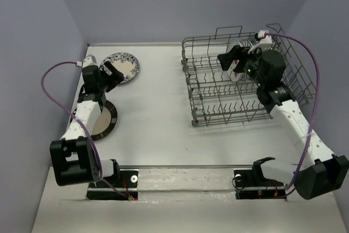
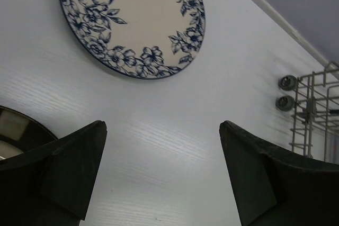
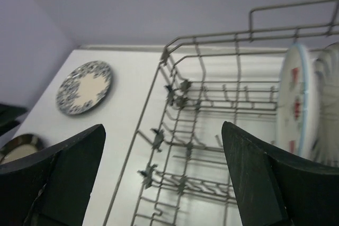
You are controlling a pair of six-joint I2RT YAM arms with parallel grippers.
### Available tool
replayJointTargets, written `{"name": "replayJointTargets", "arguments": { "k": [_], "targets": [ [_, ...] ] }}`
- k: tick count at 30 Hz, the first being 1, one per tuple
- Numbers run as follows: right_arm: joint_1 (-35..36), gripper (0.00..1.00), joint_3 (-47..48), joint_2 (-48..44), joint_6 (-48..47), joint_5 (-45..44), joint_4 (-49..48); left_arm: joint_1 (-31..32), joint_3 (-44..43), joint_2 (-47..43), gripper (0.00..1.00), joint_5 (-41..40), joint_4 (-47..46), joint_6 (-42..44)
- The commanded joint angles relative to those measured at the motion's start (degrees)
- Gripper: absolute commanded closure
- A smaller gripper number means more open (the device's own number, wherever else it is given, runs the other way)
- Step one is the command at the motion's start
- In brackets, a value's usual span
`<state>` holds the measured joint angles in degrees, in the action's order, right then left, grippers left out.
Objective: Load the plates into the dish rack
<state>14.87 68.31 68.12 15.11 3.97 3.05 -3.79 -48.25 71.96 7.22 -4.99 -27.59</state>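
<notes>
The right gripper [image 3: 162,146] hangs over the dish rack [image 1: 207,38] with its jaws spread wide and nothing between them. Just beside it, at the rack's far right end, the fruit-marked plate [image 3: 296,99] stands on edge between the tines, and the rim of a ribbed plate [image 3: 329,109] shows at the right margin behind it. They likely stand upright and close together because the tines are spaced to hold plates that way, which leaves the long run of slots to their left free.

The left gripper [image 2: 161,152] is also wide apart and holds nothing. It hovers well above bare counter [image 1: 158,113] just short of the floral plate [image 1: 122,67], which lies flat near the far left corner. That reads as lining up for the next pickup. A flat plate gives the fingers only its thin rim to catch, so a low approach from the side would make sense next.

By count, there are two plates on the counter: the floral one and a dark-rimmed plate [image 1: 104,119] lying flat nearer the left arm. At least two plates are in the rack, though the right arm hides that corner in the overhead view, so whether a third stands there cannot be told. There is one rack and two open grippers.
</notes>
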Motion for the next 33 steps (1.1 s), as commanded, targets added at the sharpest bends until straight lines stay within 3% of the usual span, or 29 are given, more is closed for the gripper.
{"name": "replayJointTargets", "arguments": {
  "k": [1,4,12,22,28,33],
  "targets": [
    [1.12,0.05,-7.56,-4.30,7.90,9.20,-8.58,-3.50,-6.67,7.29,0.01,-3.52,-5.64,-2.99],
    [1.74,0.06,-9.68,-5.97,8.79,10.80,-9.20,-4.29,-11.15,13.80,0.01,-6.60,-4.94,-2.46],
    [2.88,0.08,-14.96,-8.97,11.07,14.31,-11.22,-8.25,-22.31,29.63,0.01,-5.47,-1.60,-2.55],
    [2.88,0.08,-16.63,-7.65,11.78,16.07,-13.24,-10.80,-27.07,41.41,0.02,0.06,-3.62,-3.78],
    [3.41,0.09,-17.51,-6.42,12.92,16.86,-14.91,-10.80,-27.25,45.54,0.09,3.32,-7.66,-6.77],
    [3.93,0.09,-17.51,-7.64,13.19,17.13,-15.09,-10.80,-27.86,48.53,0.22,6.48,-11.44,-9.58]
  ]
}}
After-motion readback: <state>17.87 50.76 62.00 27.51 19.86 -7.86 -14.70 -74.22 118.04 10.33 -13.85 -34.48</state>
